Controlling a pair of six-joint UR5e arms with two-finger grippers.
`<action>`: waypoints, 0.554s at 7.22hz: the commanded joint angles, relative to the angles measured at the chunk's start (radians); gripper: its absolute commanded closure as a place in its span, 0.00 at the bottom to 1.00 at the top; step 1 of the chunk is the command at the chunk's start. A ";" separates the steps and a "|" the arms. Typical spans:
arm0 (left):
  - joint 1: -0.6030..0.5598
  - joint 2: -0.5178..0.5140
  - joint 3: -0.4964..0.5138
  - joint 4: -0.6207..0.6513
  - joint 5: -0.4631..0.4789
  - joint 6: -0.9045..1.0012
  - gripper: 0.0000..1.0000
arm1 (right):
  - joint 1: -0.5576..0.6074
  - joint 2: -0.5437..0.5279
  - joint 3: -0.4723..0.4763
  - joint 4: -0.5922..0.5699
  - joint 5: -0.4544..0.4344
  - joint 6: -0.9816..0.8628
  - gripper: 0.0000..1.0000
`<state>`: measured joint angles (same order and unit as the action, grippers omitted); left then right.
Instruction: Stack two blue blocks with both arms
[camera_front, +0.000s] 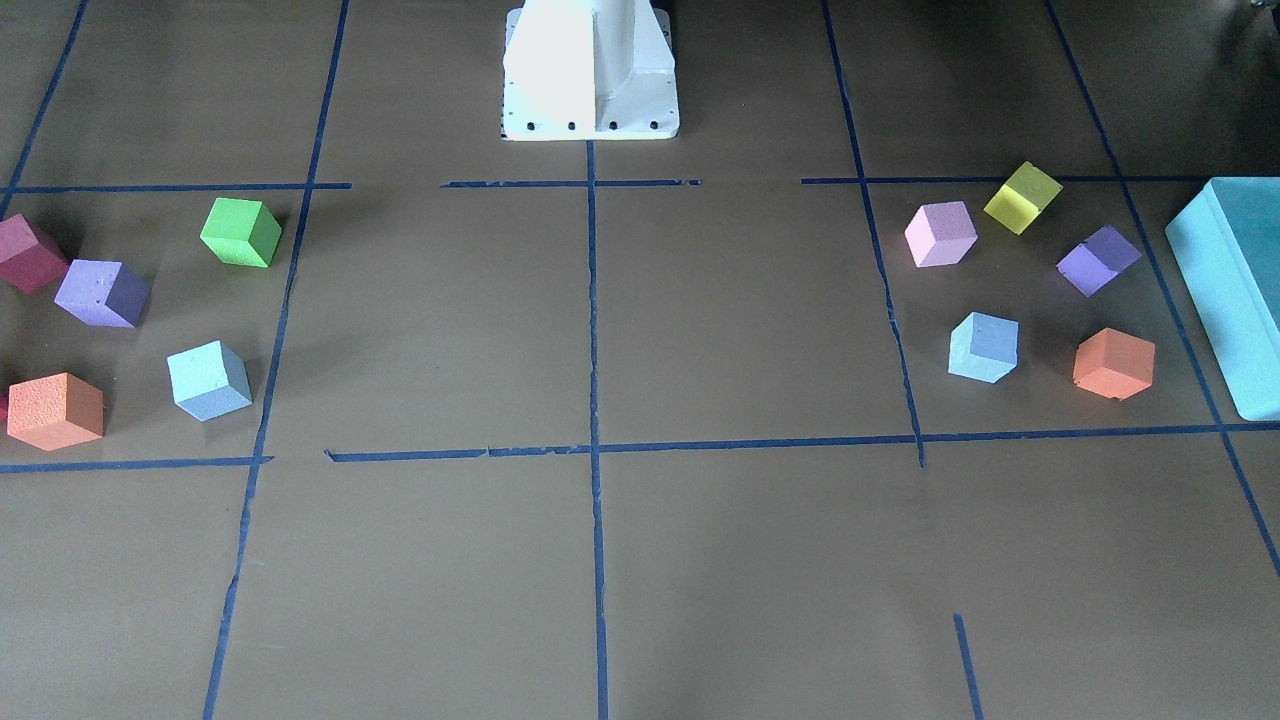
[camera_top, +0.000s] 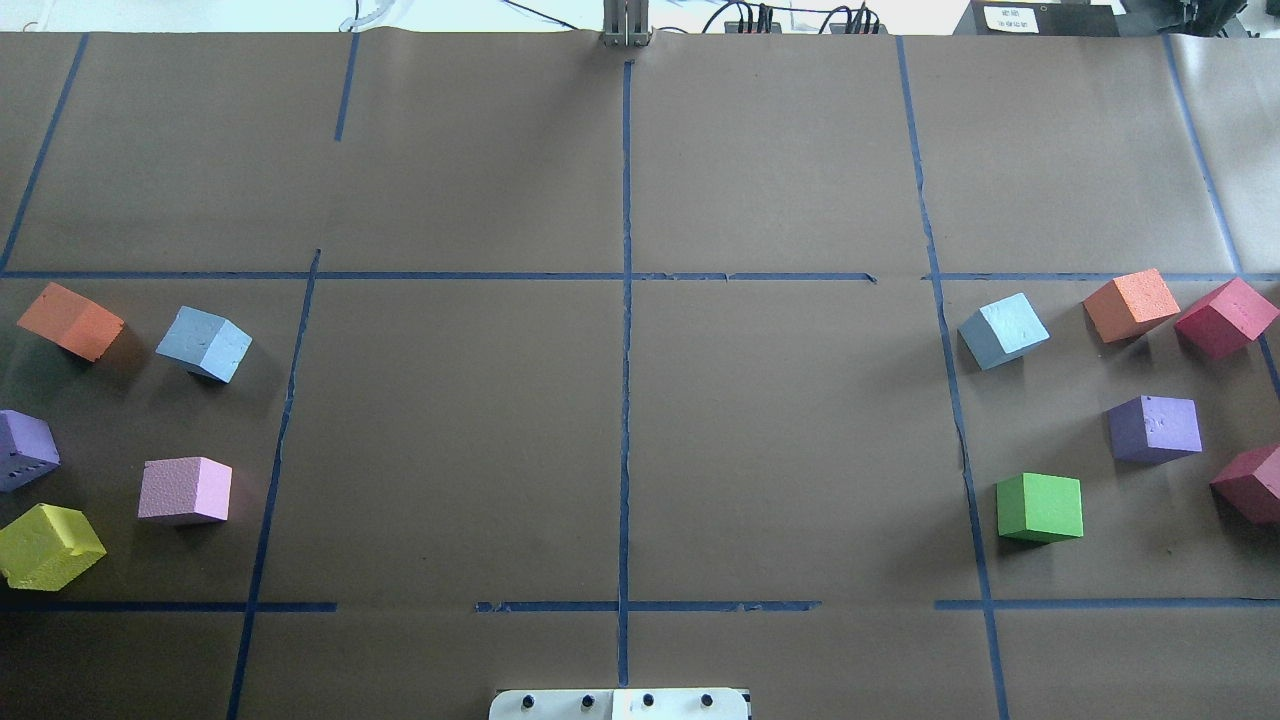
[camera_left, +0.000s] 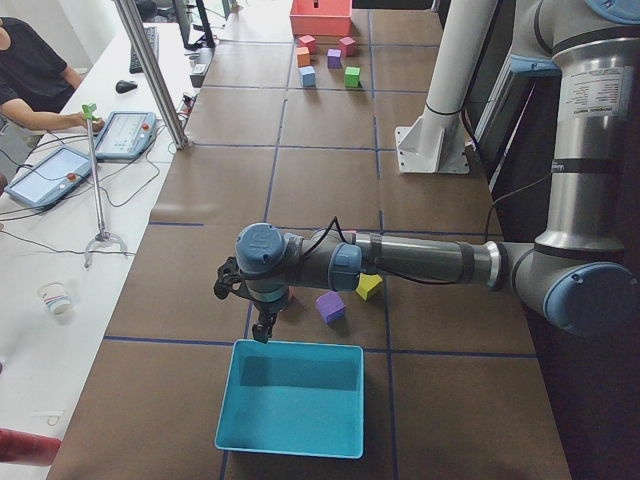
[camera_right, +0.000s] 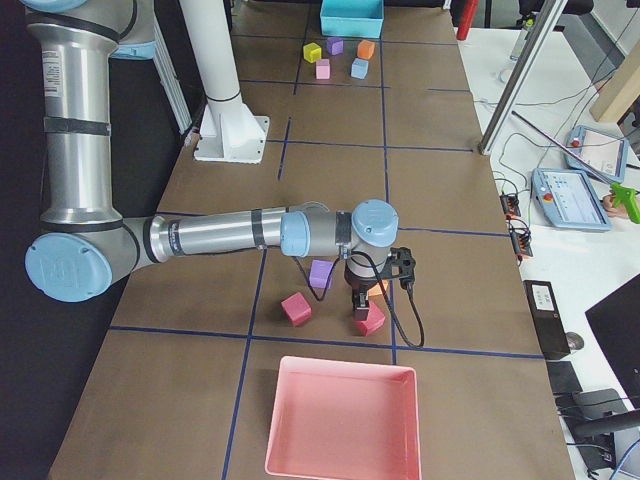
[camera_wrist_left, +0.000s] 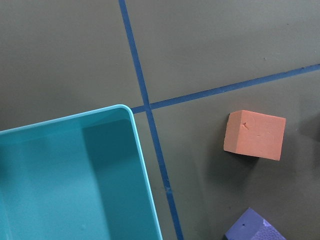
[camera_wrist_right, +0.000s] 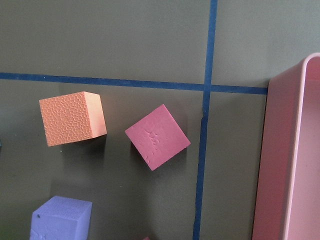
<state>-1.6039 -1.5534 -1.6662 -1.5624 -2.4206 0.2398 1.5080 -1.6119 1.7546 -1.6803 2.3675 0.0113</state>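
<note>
One pale blue block lies on my left side of the table, and also shows in the overhead view. The other blue block lies on my right side, in the overhead view too. The two stand far apart, each among other coloured cubes. My left gripper hangs over the far corner of the teal box. My right gripper hangs well above a crimson cube. Both grippers show only in the side views, so I cannot tell whether they are open or shut. Neither wrist view shows a blue block.
Orange, purple, pink and yellow cubes surround the left blue block. Green, purple, orange and crimson cubes surround the right one. A pink tray lies near my right arm. The white pedestal stands at mid-table.
</note>
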 joint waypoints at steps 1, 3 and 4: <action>-0.001 0.004 -0.041 0.028 0.005 0.000 0.00 | 0.000 -0.016 0.008 0.004 0.007 0.004 0.00; 0.016 -0.004 -0.055 0.091 0.058 0.001 0.00 | 0.000 -0.019 0.010 0.007 0.009 0.004 0.00; 0.016 -0.005 -0.061 0.088 0.054 0.001 0.00 | 0.000 -0.031 0.014 0.008 0.038 0.006 0.00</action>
<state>-1.5904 -1.5570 -1.7172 -1.4792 -2.3792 0.2410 1.5079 -1.6330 1.7648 -1.6737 2.3835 0.0159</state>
